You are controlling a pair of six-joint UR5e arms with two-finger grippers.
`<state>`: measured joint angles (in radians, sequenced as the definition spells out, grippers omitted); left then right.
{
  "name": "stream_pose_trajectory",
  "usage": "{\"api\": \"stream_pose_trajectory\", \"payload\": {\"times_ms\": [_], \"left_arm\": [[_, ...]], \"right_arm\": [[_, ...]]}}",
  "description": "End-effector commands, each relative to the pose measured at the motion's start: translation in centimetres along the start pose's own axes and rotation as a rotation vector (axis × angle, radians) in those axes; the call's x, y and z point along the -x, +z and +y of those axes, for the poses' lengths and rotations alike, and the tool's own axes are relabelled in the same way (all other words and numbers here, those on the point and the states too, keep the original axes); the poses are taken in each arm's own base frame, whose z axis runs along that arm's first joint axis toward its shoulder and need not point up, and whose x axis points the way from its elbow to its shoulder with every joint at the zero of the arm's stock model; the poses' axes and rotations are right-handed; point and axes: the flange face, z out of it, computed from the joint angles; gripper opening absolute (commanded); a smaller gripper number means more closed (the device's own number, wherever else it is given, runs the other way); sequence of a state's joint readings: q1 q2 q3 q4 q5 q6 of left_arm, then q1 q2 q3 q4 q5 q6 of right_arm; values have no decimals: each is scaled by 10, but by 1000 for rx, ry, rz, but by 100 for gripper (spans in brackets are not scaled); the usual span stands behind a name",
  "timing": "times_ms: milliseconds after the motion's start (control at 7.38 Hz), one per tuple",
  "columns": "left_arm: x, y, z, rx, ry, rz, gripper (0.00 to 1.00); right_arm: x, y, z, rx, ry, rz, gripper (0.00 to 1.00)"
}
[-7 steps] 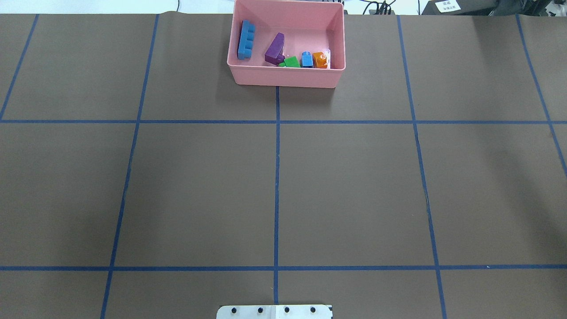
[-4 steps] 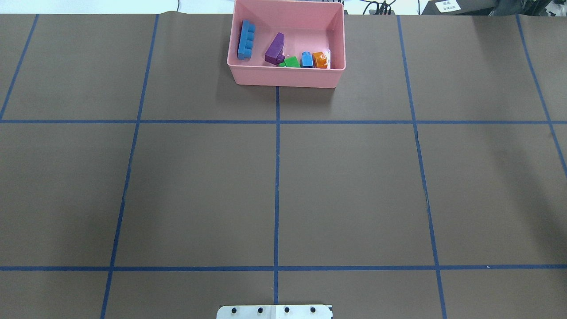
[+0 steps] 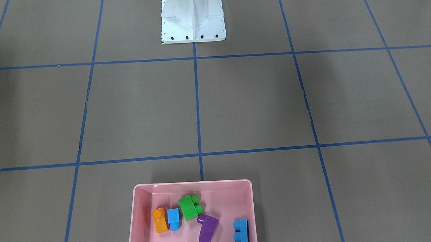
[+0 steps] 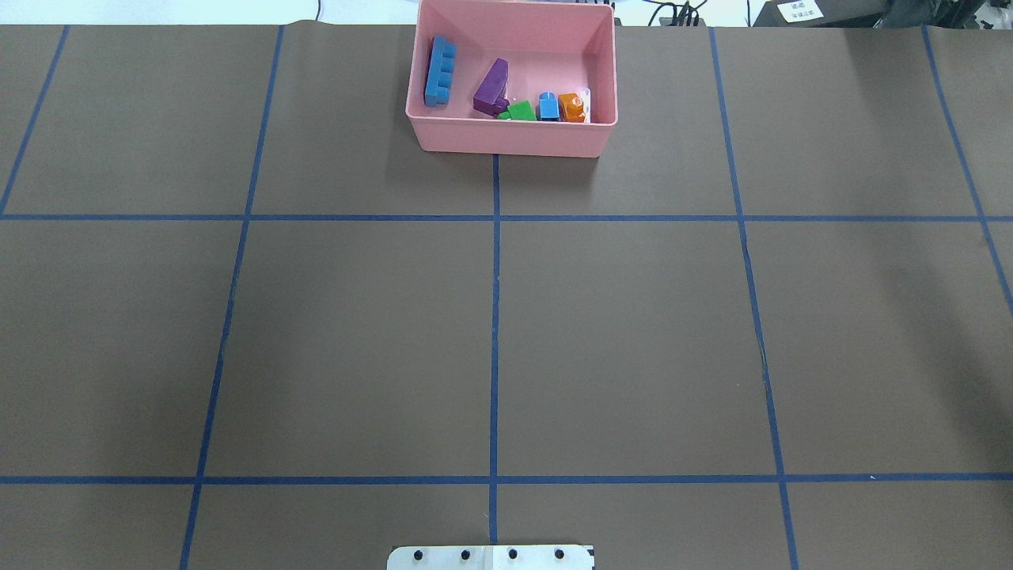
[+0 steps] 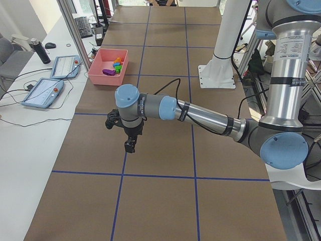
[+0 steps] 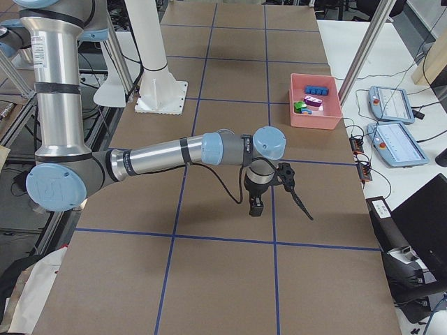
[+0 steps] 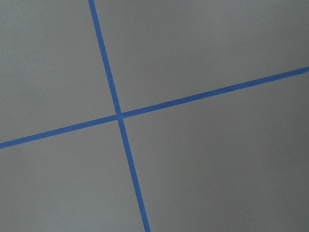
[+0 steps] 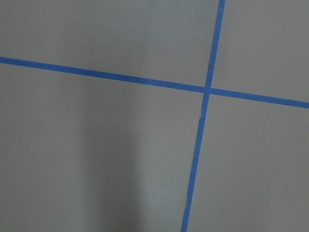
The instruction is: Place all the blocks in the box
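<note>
overhead exterior | blocks [image 4: 439, 71] in box [image 4: 510, 142] | white label [image 4: 799, 10] illegible | left tool [image 5: 129, 146], right tool [image 6: 256, 206]: grip cannot tell

Left arm [image 5: 200, 113], right arm [image 6: 160, 157]: showing silver tubes, light-blue joint caps; black cable [image 5: 176, 79] looping behind each wrist; white base [image 3: 193, 23] carrying black screws [image 3: 187, 38].

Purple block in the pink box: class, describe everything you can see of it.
The purple block is a glossy plastic toy brick with one curved sloping side, tapering from a wide end to a narrow one. It lies on the floor of the pink box, near its middle, wide end close by the green block; whether they touch is unclear. Nothing holds it.
</note>
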<state>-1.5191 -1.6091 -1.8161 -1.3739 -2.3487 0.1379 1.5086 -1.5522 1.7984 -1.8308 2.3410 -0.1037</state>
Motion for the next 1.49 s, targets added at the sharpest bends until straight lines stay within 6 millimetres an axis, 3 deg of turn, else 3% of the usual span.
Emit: {"api": "stream_pose_trajectory", "payload": {"times_ms": [0, 271, 542, 1356], "left_arm": [[3, 4, 2, 7, -8, 2, 100], [3, 4, 2, 5, 3, -3, 100], [0, -2, 26, -7, 5, -6, 100], [-1, 0, 24, -5, 7, 3, 100]], "right_arm": [[5, 0, -1, -1, -5, -7, 100], [6, 1, -1, 1, -7, -6, 100], [14, 10, -3, 19, 1, -7, 100], [27, 22, -10, 20, -50, 27, 100]]}}
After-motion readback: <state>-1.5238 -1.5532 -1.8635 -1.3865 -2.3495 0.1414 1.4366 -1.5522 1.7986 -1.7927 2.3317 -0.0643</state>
